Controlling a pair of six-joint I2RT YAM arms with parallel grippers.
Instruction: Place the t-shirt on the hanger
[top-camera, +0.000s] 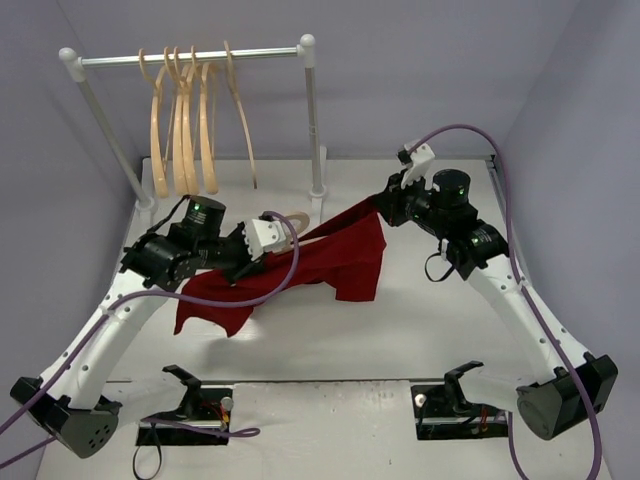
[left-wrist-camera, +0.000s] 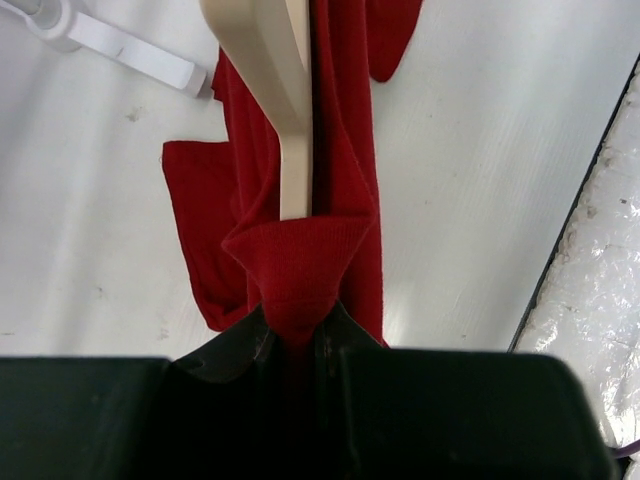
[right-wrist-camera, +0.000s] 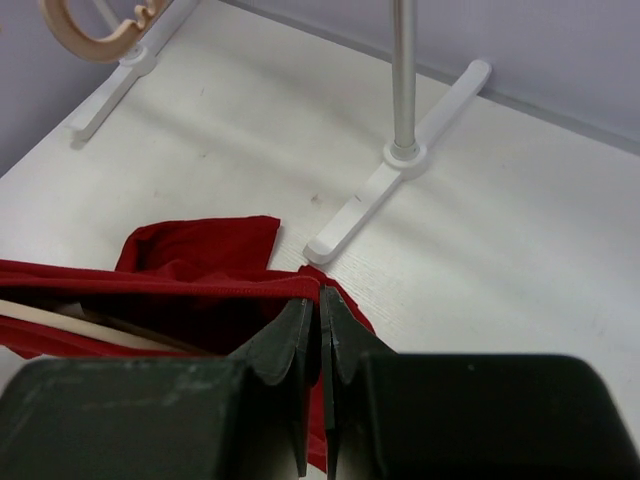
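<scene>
The dark-red t-shirt (top-camera: 335, 262) hangs stretched between both grippers above the table, with its lower part drooping to the left. My left gripper (top-camera: 262, 240) is shut on a bunched fold of the t-shirt (left-wrist-camera: 300, 270). One arm of the pale wooden hanger (left-wrist-camera: 270, 90) runs into that fold, and its tip is hidden by cloth. The hanger's hook (top-camera: 292, 219) sticks out beside the left gripper. My right gripper (top-camera: 384, 207) is shut on the shirt's hem (right-wrist-camera: 250, 285). In the right wrist view, a strip of the hanger (right-wrist-camera: 60, 318) shows inside the shirt.
The white-and-metal rail stand (top-camera: 312, 120) stands at the back left, with several more wooden hangers (top-camera: 185, 130) on it. Its foot (right-wrist-camera: 400, 180) lies close beyond the right gripper. Two black fixtures (top-camera: 195, 395) sit at the near edge.
</scene>
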